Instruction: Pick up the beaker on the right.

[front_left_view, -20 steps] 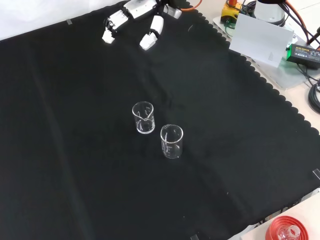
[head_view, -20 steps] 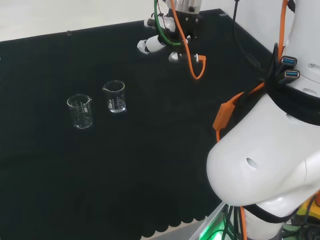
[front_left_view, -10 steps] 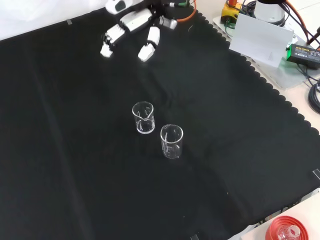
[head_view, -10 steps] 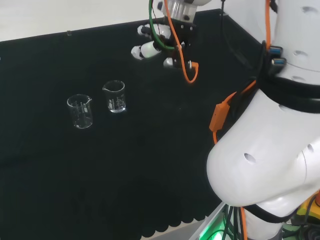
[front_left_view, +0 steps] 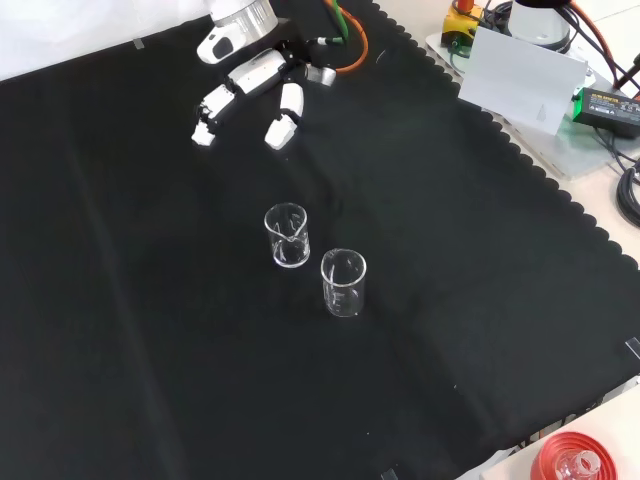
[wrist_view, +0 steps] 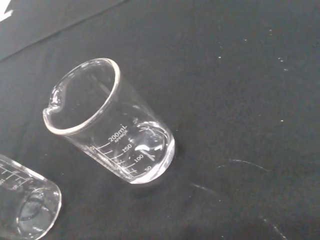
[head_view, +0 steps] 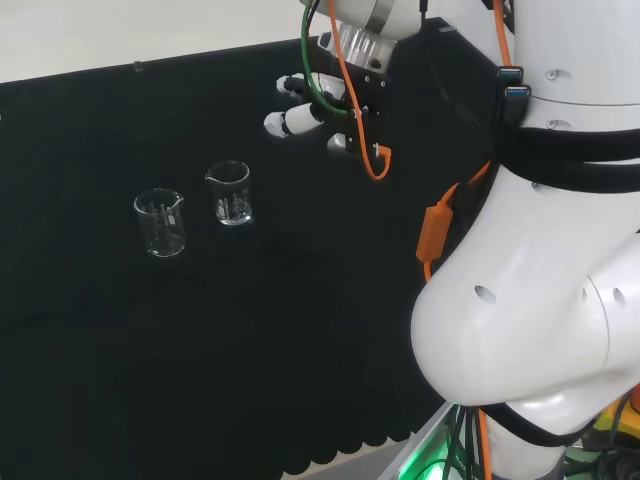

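Hand (front_left_view: 255, 72) open and empty, fingers (front_left_view: 283, 112) straight and spread, hovering over the far part of the black surface (front_left_view: 150, 300), well apart from the glassware.

Target beaker (head_view: 230, 193): taking it as the right-hand one in the head view. Clear glass, upright, empty as far as can be told, pour spout (wrist_view: 52, 107) on the rim. Worth noting that in the front view it sits up and to the left of the pair (front_left_view: 287, 236), so go by the head view when choosing. Big and central in the wrist view, which looks like a decent line-up already.

Second beaker (head_view: 161, 223) just beside it, not touching, on the side away from the hand. Handy, since that leaves the approach side free.

How to do it well, just a guess:
- Come in low and from the side rather than from above, thumb on one side of the wall and fingers on the other.
- Keep the fingers wide until the glass is properly between them, then close around the middle of the body, not the rim.
- Stay off the spout, since it makes for an uneven contact.
- Avoid pushing the beaker along the cloth, or it could knock into its neighbour or tip.
- Lift straight up and keep it level.
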### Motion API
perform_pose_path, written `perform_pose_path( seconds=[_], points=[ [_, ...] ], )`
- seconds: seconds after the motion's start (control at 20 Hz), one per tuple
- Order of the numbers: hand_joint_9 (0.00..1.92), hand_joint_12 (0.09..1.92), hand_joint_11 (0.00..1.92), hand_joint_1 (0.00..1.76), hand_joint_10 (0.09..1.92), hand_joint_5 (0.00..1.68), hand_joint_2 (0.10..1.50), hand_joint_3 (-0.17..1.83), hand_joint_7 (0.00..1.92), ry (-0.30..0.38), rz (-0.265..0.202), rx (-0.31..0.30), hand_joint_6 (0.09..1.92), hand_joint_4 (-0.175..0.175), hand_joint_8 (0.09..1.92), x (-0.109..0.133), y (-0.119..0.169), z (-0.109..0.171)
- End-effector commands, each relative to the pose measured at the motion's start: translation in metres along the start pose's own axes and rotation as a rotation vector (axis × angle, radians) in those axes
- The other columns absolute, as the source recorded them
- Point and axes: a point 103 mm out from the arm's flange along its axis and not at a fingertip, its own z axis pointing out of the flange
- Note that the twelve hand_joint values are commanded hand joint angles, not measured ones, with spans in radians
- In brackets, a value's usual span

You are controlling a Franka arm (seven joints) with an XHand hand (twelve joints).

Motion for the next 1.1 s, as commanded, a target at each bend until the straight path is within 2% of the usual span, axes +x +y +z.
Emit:
perform_pose_path(
  seconds=[0.05,0.2,0.45,0.6,0.9,1.1],
  points=[
    [0.14,1.03,0.0,0.62,0.68,0.18,0.73,0.54,0.06,0.082,-0.054,0.02,0.09,-0.062,0.58,-0.009,0.003,0.02],
    [0.15,1.04,0.0,0.62,0.68,0.18,0.7,0.53,0.06,0.128,-0.086,0.022,0.09,-0.061,0.58,-0.012,0.004,0.031],
    [0.15,1.04,0.0,0.65,0.68,0.18,0.66,0.51,0.07,0.158,-0.12,0.053,0.09,-0.059,0.58,-0.02,0.005,0.048],
    [0.15,1.04,0.0,0.67,0.68,0.2,0.65,0.51,0.07,0.21,-0.144,0.06,0.09,-0.061,0.58,-0.023,0.008,0.059],
    [0.15,1.03,0.0,0.69,0.67,0.21,0.63,0.5,0.09,0.247,-0.174,0.075,0.09,-0.061,0.58,-0.023,0.012,0.071],
    [0.16,1.02,0.0,0.7,0.67,0.2,0.62,0.5,0.09,0.247,-0.181,0.087,0.09,-0.059,0.57,-0.024,0.014,0.082]
  ],
)
